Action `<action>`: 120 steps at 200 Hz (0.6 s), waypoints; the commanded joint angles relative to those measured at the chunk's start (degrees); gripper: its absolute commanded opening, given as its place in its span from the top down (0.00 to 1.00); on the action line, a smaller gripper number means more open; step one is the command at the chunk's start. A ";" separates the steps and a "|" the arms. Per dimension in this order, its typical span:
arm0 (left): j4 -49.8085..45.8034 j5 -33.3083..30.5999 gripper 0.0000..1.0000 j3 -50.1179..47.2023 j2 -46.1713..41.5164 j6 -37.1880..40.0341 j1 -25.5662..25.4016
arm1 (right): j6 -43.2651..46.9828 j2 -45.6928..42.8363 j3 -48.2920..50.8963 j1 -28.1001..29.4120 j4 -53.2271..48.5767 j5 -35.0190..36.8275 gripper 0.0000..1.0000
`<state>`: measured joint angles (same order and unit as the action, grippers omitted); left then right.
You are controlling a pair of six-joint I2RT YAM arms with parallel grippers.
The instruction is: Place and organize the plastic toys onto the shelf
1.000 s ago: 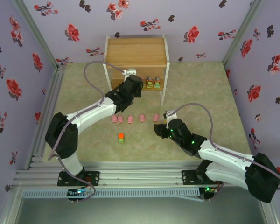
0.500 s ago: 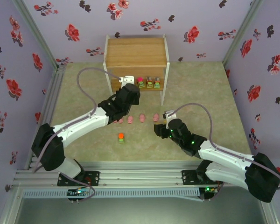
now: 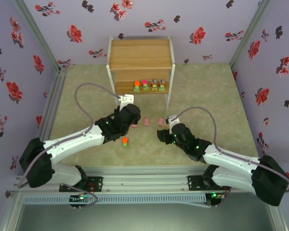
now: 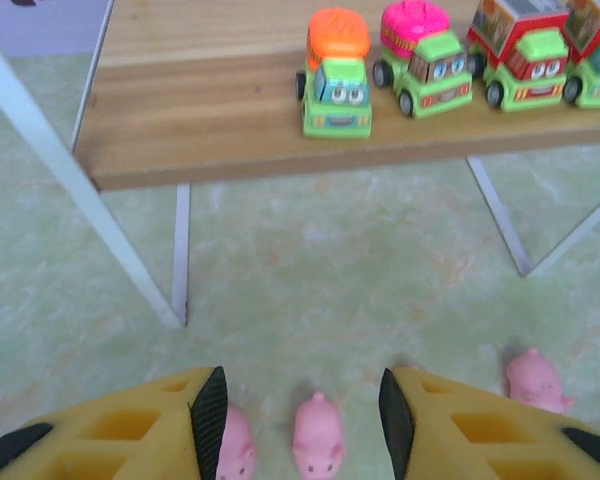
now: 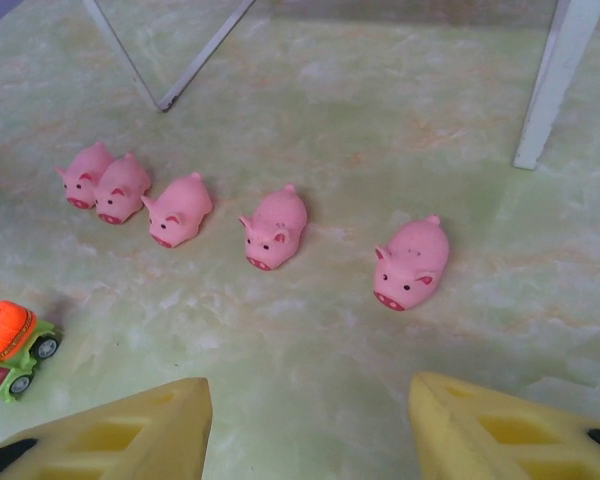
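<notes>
Left gripper (image 4: 300, 425): backed out of the shelf (image 4: 200, 130) in the last second. It is now well above the pig row, jaws part open, nothing held. The lower tier showed two trucks a second ago and now carries four in a line: an orange-topped truck (image 4: 337, 72), a magenta-topped truck (image 4: 420, 55) and two box-backed trucks (image 4: 520, 50) to their right. I read that as a delivery just finished, so four of the five trucks are home and no pig has been shelved.

Outward from the left gripper: the middle pig (image 4: 317, 440) sits below the gap between the fingers, untouched as far as I can tell. A second pig (image 4: 235, 448) is below the inner face of one finger. A third pig (image 4: 535, 380) lies just beyond the other finger. The loose truck looks like my next pick.

Right gripper (image 5: 310, 420): has not shifted, jaws moderately apart, empty, on the near side of the row. The end pig (image 5: 412, 262) is closest ahead of it. The loose truck (image 5: 15, 345), orange-topped, stands alone off to its left, closer to the near edge of the surface (image 5: 380, 100) than the row is.

The shelf stands at the middle of the far edge.
</notes>
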<state>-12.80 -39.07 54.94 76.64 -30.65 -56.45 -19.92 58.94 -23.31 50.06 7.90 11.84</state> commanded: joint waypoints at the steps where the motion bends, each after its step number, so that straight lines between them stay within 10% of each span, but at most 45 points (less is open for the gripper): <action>1: -3.14 -3.82 0.51 -2.57 -2.70 -3.81 -1.69 | 1.26 0.59 -1.06 0.73 1.15 0.16 0.62; 120: -10.45 -8.76 0.48 -13.21 -4.39 -23.40 -13.38 | 3.44 3.03 -2.28 4.41 1.33 0.87 0.49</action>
<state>-20.91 -44.84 43.16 72.23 -47.16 -67.92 -18.13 61.58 -23.75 53.43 7.92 11.97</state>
